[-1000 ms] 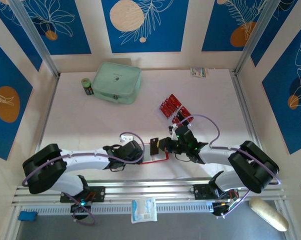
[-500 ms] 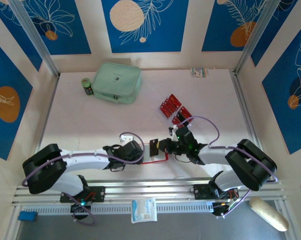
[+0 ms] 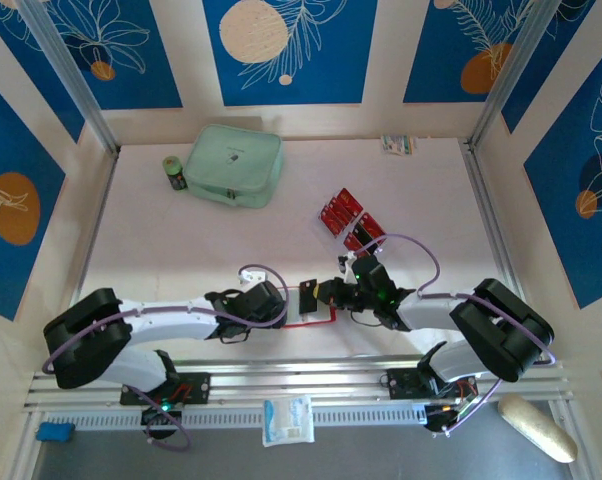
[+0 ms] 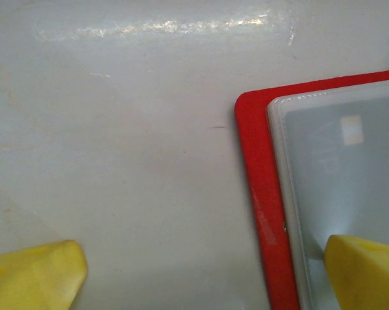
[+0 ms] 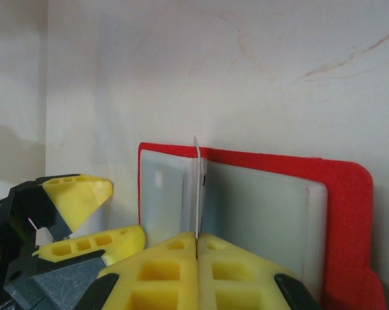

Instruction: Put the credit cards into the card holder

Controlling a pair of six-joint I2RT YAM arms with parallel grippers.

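1. Fingers [image 5: 246, 265] of the right gripper [image 5: 196, 242] are clenched on one credit card [image 5: 197, 187], which stands edge-on and upright between them.
2. Just ahead of that gripper, the card's far edge meets the open card holder [image 5: 349, 213], at the line between its two pale grey inner panels. Whether the card is inside a slot, I cannot tell.
3. The card holder lies flat on the tabletop [image 4: 130, 148], red border outward, directly below and in front of the right gripper.
4. Opposite, the left gripper [image 4: 201, 274] is released, fingers spread wide. One fingertip lies over the holder's pale inside near a corner; the other is over bare tabletop beside the holder.
5. Beyond the right gripper, farther up the tabletop, the loose credit cards [image 3: 349, 220] lie in two small clusters.
6. Well away from the left gripper, toward the far left, sit a mint-green case [image 3: 234, 165] and, just beside it, a small dark can [image 3: 174, 172].
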